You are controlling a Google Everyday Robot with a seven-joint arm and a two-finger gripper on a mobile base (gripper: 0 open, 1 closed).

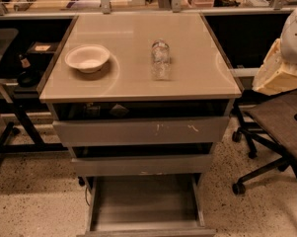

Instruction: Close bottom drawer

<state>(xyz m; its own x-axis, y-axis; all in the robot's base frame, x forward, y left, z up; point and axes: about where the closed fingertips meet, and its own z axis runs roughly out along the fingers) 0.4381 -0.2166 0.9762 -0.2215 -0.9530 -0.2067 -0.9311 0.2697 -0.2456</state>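
Metal makes the bottom drawer (145,206) hard, not bendy. It should slide if pushed on its front edge. The gripper (278,75) waits far right; it is nearly shut and still closing.
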